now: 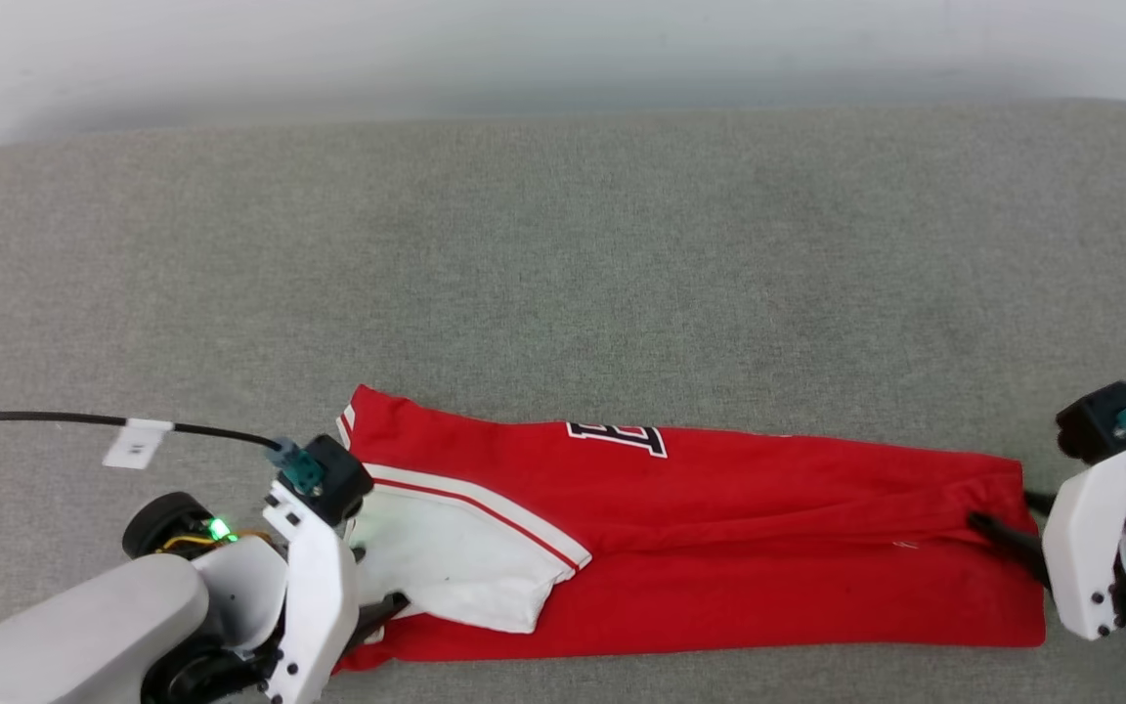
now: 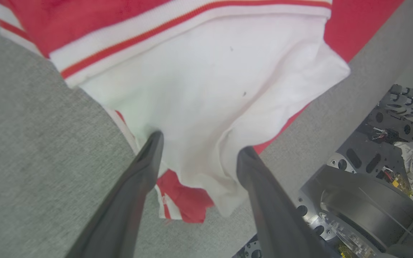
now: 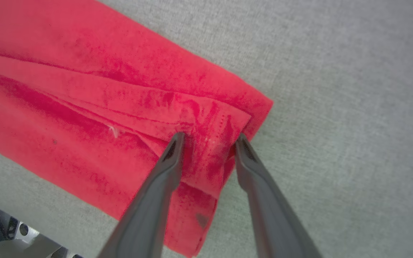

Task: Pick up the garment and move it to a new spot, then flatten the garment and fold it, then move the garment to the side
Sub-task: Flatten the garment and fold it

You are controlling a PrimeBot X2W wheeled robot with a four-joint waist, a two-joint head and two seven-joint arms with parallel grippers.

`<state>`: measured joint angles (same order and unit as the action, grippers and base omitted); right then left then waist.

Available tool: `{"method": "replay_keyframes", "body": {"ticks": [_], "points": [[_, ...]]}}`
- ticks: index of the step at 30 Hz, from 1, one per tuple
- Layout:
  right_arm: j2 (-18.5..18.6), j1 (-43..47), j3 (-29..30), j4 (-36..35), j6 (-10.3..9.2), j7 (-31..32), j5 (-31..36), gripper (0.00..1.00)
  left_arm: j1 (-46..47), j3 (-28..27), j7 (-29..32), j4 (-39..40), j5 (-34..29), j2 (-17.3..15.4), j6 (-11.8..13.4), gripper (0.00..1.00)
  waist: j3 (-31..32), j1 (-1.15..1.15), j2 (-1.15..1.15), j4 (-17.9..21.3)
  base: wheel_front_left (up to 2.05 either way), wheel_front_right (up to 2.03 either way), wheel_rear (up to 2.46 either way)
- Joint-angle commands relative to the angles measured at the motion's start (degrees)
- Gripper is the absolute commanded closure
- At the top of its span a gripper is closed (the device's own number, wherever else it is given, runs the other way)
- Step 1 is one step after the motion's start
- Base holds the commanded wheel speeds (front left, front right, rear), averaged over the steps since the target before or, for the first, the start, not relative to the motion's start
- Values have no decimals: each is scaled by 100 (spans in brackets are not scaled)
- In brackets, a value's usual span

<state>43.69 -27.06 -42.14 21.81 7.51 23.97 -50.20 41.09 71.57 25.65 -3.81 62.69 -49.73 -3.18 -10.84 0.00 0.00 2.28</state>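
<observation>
On the grey cushion [image 1: 563,244], the garment [image 1: 719,548] lies folded lengthwise between my two grippers. My left gripper [image 2: 201,143] gapes wide over the white sleeve [image 2: 210,82], holding nothing; my right gripper [image 3: 209,138], fingers parted, straddles the red hem [image 3: 228,122], clamping nothing.

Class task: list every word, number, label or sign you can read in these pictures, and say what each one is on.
No text can be read in full.
Black mark with a white outline, on the red garment: a fold cuts it off, so it is unreadable.
White tag on the black cable: the print is too small to read.
Both wrist views: no text.
</observation>
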Motion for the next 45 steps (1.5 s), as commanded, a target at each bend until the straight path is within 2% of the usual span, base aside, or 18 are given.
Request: {"method": "replay_keyframes", "body": {"ticks": [1,4,10,17,22,25,28,33,38,45], "points": [[30,-26,69,-11,-5,-95,15,0,-100,-62,-116,27,-15,-36,42,0,92,0,0,-2,0,0,0],[122,73,302,-108,-5,-427,-31,0,-165,-285,-739,36,-164,-63,273,0,220,0,0,-29,0,0,0],[297,370,981,-277,-5,-992,-69,0,-402,-596,-2063,-148,-614,125,865,0,341,0,0,-71,0,0,0],[93,909,1885,-79,-5,-1321,-149,0,-751,-1019,-3690,-472,-1051,478,1711,0,316,0,0,-102,0,0,0],[-114,1199,2313,148,-5,-1243,-303,0,-991,-1538,-4071,-772,-1394,852,2352,0,251,0,0,-136,0,0,0],[-289,1344,2485,262,-5,-1180,-479,0,-1240,-2185,-4090,-622,-1865,1113,2663,0,207,0,0,-170,0,0,0],[-496,1445,2578,333,-4,-1134,-654,0,-1648,-2875,-4081,-461,-2396,1380,2850,0,155,0,0,-214,0,0,0],[-814,1578,2655,441,-4,-1075,-930,0,-2342,-3915,-4082,-129,-3204,1883,2923,0,73,0,0,-297,0,0,0],[-1098,1691,2488,574,-5,-801,-1130,0,-2861,-4611,-4083,26,-3863,2373,2668,0,17,0,0,-376,0,0,0],[-1484,2005,1738,842,-4,-133,-1229,0,-3353,-5366,-4083,183,-4691,3004,2370,0,7,0,0,-473,0,0,0]]}}
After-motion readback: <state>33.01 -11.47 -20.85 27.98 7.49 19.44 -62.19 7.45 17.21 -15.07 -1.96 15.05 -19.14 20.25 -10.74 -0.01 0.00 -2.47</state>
